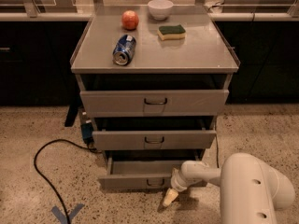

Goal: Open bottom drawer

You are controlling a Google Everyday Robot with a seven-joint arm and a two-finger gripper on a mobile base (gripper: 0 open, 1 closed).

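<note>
Grey metal throughout. Found the bottom drawer [133,181] lowest of three in the cabinet [154,104], partway out from the cabinet's foot, with a strip of plain tray showing behind the front panel. Spotted the gripper [169,198] low before the cabinet's foot, below and right of the handle [155,182], near the floor and apparently not on the loop. Could not tell whether clenched or released.

Judged the risks thus. Pulled from there, would likely miss the handle and drag on nothing, or scrape the floor. Hooked only on the panel's lower right edge, might tug off-centre, skew the bottom drawer in its runners and jam it. Hauled too hard, might shift the whole cabinet and roll the can [124,50] off the tabletop [196,55].

Read the long axis as running left to right along the front panel, level with the floor. Faced the camera, handle outward; would slide straight out from the cabinet, across that axis.
</note>
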